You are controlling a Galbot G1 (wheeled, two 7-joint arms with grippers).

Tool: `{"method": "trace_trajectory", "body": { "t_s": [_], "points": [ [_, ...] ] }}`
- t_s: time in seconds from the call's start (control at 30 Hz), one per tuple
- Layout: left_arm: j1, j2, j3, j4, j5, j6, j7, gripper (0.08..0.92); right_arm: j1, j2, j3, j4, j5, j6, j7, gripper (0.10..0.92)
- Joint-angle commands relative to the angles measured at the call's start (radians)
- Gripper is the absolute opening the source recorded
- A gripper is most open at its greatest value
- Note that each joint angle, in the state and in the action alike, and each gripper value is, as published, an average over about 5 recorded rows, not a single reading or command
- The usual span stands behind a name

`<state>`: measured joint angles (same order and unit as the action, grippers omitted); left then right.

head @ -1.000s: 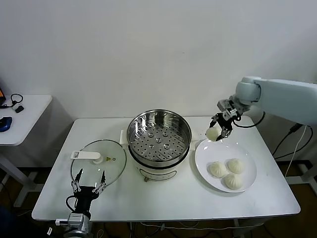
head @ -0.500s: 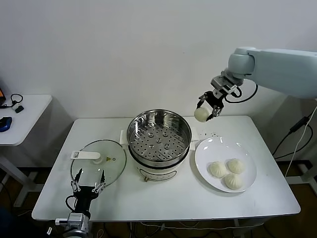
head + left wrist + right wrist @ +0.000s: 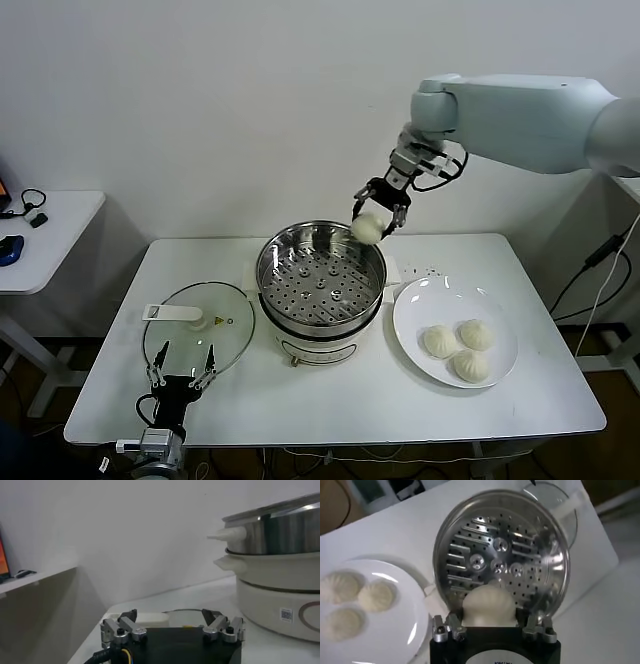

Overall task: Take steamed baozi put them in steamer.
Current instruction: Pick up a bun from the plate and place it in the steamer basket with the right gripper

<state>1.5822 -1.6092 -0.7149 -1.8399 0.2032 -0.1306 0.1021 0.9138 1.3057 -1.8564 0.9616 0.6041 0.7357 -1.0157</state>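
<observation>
My right gripper (image 3: 373, 222) is shut on one cream-white baozi (image 3: 367, 227) and hangs in the air over the far right rim of the steamer (image 3: 320, 262). From the right wrist, that baozi (image 3: 489, 606) fills the space between the jaws, with the steamer's perforated tray (image 3: 501, 562) below it holding nothing. Three more baozi (image 3: 463, 347) lie on the white plate (image 3: 420, 300) to the steamer's right. My left gripper (image 3: 180, 372) stands open and idle near the table's front left edge, just in front of the glass lid.
A round glass lid (image 3: 200, 323) with a white handle lies flat to the left of the steamer. The steamer's cream base (image 3: 280, 600) rises close to the left gripper. A small side table (image 3: 40, 235) stands at the far left.
The right gripper has lifted the baozi up from the plate's far edge and carried it left, to above the steamer's rim. The left arm has not moved.
</observation>
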Motion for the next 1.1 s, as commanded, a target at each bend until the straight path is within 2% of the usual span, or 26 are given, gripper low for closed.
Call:
{"method": "trace_trajectory", "body": {
  "t_s": [0.03, 0.3, 1.1],
  "points": [
    [0.000, -0.042, 0.000, -0.001, -0.003, -0.001, -0.001, 0.823, -0.027, 0.135, 0.003, -0.083, -0.063, 0.137, 0.006, 0.681],
    [0.000, -0.042, 0.002, -0.009, -0.007, -0.003, -0.002, 0.823, -0.129, 0.232, 0.024, -0.217, -0.188, 0.137, 0.032, 0.683],
    [-0.005, -0.047, 0.003, -0.001, -0.003, -0.007, -0.003, 0.823, -0.317, 0.257, 0.083, -0.365, -0.220, 0.137, 0.083, 0.685]
  ]
}}
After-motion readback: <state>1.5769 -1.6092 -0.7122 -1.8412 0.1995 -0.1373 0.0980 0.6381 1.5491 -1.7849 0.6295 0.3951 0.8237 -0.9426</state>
